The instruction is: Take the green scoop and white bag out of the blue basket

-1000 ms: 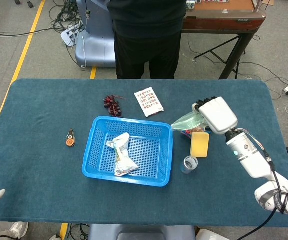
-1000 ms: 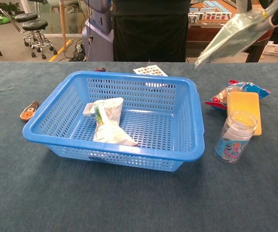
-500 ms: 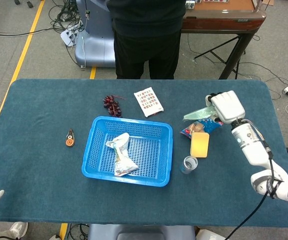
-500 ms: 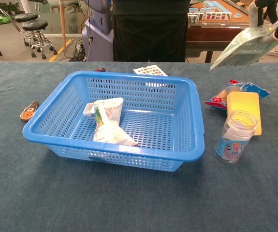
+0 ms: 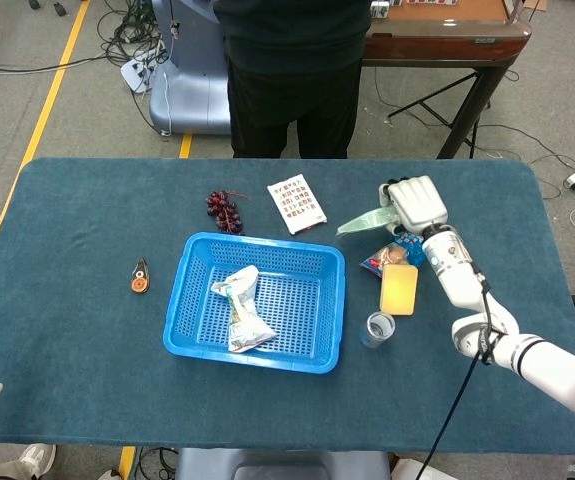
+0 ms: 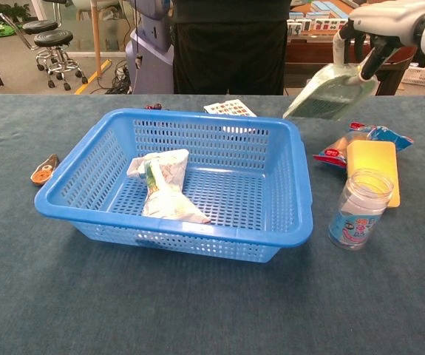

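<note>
One item is out: the right robot hand (image 5: 414, 203) grips the green scoop (image 6: 329, 94) above the bench's far right. Lower it flat beside the blue basket (image 5: 257, 345) (white bag (image 5: 241, 308) remains inside), clear of the snacks.

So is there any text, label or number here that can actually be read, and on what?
None reads clearly.
White card: rows of red marks, too small.
Jar: printed label, blurred.
Snack packet: red and blue print, illegible.
White bag in the blue basket: green print, illegible.
Green scoop, held by the right hand: no marking visible.
</note>
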`<state>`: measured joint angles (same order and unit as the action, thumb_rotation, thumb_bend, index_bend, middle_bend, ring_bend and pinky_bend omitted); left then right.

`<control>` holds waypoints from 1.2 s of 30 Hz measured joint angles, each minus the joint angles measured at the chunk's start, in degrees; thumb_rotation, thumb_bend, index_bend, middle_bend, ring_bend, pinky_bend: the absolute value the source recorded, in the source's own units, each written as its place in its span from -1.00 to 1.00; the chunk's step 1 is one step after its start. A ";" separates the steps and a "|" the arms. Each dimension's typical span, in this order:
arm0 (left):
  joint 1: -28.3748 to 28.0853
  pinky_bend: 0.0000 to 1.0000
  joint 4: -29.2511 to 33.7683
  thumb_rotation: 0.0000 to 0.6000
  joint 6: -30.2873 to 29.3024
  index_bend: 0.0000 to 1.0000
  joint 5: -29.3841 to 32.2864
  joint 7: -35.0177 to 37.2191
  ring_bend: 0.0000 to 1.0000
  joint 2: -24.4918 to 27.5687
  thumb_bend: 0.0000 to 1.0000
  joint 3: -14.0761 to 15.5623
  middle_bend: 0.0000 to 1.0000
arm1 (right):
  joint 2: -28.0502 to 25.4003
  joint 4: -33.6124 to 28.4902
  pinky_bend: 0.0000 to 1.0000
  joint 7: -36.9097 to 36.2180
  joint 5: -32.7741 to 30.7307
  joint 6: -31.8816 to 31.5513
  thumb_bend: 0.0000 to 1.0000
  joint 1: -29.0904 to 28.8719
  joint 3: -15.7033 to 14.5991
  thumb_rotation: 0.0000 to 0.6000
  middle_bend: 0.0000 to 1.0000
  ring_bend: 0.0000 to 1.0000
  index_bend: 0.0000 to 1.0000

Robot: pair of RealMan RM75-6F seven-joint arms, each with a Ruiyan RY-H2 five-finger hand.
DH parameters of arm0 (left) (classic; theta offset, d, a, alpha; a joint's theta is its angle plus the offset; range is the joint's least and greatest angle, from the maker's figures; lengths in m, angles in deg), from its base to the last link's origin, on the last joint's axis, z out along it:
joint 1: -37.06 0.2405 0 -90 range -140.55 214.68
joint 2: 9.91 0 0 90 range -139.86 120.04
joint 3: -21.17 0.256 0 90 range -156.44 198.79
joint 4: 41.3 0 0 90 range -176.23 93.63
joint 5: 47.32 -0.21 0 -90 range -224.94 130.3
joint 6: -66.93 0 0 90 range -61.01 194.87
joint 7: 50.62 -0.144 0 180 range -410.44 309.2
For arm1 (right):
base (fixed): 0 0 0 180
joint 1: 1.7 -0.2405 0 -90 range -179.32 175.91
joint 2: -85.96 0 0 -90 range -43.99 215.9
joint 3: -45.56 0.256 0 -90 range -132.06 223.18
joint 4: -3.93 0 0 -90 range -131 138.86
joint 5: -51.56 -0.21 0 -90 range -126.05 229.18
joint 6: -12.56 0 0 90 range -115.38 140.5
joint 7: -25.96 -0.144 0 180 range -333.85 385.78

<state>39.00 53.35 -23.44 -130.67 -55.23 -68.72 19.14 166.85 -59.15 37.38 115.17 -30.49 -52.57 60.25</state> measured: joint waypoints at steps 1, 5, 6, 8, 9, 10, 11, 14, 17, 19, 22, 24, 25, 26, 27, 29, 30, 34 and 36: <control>0.02 -0.69 -0.11 1.00 0.06 -0.62 0.07 0.03 -0.70 -0.01 -0.70 0.01 -0.71 | -0.21 -0.51 -0.18 -0.07 0.04 0.13 -0.59 0.09 -0.15 1.00 -0.40 -0.44 -0.52; 0.11 -0.69 -0.43 1.00 0.10 -0.62 0.29 0.22 -0.69 0.01 -0.70 -0.05 -0.71 | -3.11 -5.63 -0.42 -0.09 -0.27 1.01 -0.60 0.91 -0.86 1.00 -0.70 -0.73 -0.94; 0.09 -0.69 -0.45 1.00 0.14 -0.62 0.28 0.23 -0.70 0.03 -0.70 -0.06 -0.71 | -4.16 -7.24 -0.47 0.08 -0.33 1.03 -0.60 1.17 -1.04 1.00 -0.76 -0.78 -0.99; 0.04 -0.69 -0.43 1.00 0.12 -0.62 0.12 0.25 -0.70 0.08 -0.70 -0.08 -0.71 | -6.98 -11.44 -0.51 0.55 -0.47 0.87 -0.60 1.90 -1.45 1.00 -0.80 -0.82 -1.00; 0.02 -0.69 -0.39 1.00 0.07 -0.62 0.01 0.26 -0.69 0.10 -0.70 -0.09 -0.71 | -8.32 -13.38 -0.52 0.69 -0.48 0.72 -0.60 2.25 -1.60 1.00 -0.80 -0.82 -1.00; 0.01 -0.69 -0.32 1.00 0.00 -0.62 -0.10 0.26 -0.69 0.12 -0.70 -0.10 -0.71 | -9.74 -15.39 -0.52 0.78 -0.46 0.52 -0.60 2.65 -1.74 1.00 -0.80 -0.83 -1.00; 0.00 -0.69 -0.26 1.00 -0.08 -0.62 -0.20 0.27 -0.70 0.15 -0.70 -0.12 -0.71 | -11.74 -18.13 -0.52 0.89 -0.33 0.13 -0.60 3.23 -1.92 1.00 -0.80 -0.83 -1.00; -0.03 -0.69 -0.09 1.00 -0.12 -0.62 -0.32 0.16 -0.70 0.27 -0.70 -0.15 -0.71 | -16.69 -25.09 -0.52 0.67 0.81 -1.70 -0.60 4.98 -2.20 1.00 -0.75 -0.83 -1.00; -0.04 -0.69 0.12 1.00 -0.15 -0.62 -0.42 -0.01 -0.70 0.37 -0.70 -0.14 -0.71 | -21.07 -31.51 -0.52 -0.33 4.01 -4.79 -0.60 6.88 -2.29 1.00 -0.69 -0.83 -1.00; -0.02 -0.69 0.28 1.00 -0.24 -0.62 -0.55 -0.09 -0.69 0.43 -0.70 -0.12 -0.71 | -22.92 -34.22 -0.52 -0.91 6.84 -6.61 -0.61 7.76 -2.33 1.00 -0.67 -0.82 -1.00; 0.04 -0.69 0.51 1.00 -0.39 -0.62 -0.71 -0.20 -0.70 0.53 -0.70 -0.09 -0.71 | -25.22 -38.60 -0.52 -1.91 11.81 -8.56 -0.62 8.55 -2.44 1.00 -0.65 -0.81 -1.00; 0.07 -0.69 0.61 1.00 -0.47 -0.62 -0.77 -0.24 -0.70 0.61 -0.70 -0.07 -0.71 | -26.12 -41.08 -0.52 -2.40 14.82 -8.77 -0.63 8.38 -2.51 1.00 -0.64 -0.79 -1.00; 0.10 -0.69 0.65 1.00 -0.50 -0.62 -0.79 -0.24 -0.70 0.65 -0.70 -0.06 -0.71 | -26.24 -41.75 -0.52 -2.41 15.78 -8.53 -0.63 8.02 -2.54 1.00 -0.64 -0.79 -1.00; 0.14 -0.69 0.69 1.00 -0.57 -0.62 -0.85 -0.22 -0.70 0.68 -0.70 -0.04 -0.71 | -26.10 -42.23 -0.52 -2.25 16.52 -7.91 -0.64 7.31 -2.55 1.00 -0.64 -0.79 -1.00; 0.16 -0.69 0.69 1.00 -0.57 -0.62 -0.89 -0.23 -0.70 0.72 -0.70 0.00 -0.71 | -25.77 -42.36 -0.52 -2.03 16.77 -7.25 -0.64 6.65 -2.54 1.00 -0.63 -0.78 -1.00; 0.26 -0.69 0.72 1.00 -0.65 -0.62 -1.04 -0.32 -0.69 0.87 -0.70 0.13 -0.71 | -24.30 -42.24 -0.52 -1.19 16.83 -5.22 -0.64 4.78 -2.47 1.00 -0.63 -0.77 -1.00; 0.34 -0.69 0.76 1.00 -0.76 -0.62 -1.11 -0.30 -0.70 0.94 -0.70 0.18 -0.71 | -23.39 -42.04 -0.52 -0.68 16.76 -4.34 -0.64 3.89 -2.41 1.00 -0.63 -0.77 -1.00; 0.69 -0.69 0.74 1.00 -1.20 -0.62 -1.23 -0.19 -0.69 1.39 -0.70 0.29 -0.71 | -18.34 -40.40 -0.52 2.41 15.83 -0.64 -0.68 -0.29 -2.11 1.00 -0.63 -0.77 -1.00; 0.71 -0.69 0.81 1.00 -1.14 -0.62 -1.25 -0.39 -0.69 1.56 -0.70 0.36 -0.71 | -15.26 -38.98 -0.52 4.12 14.70 1.64 -0.73 -2.76 -1.95 1.00 -0.63 -0.77 -1.00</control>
<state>39.71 54.15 -24.57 -131.91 -55.62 -67.16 19.50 151.59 -98.13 41.50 129.87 -28.85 -55.33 58.30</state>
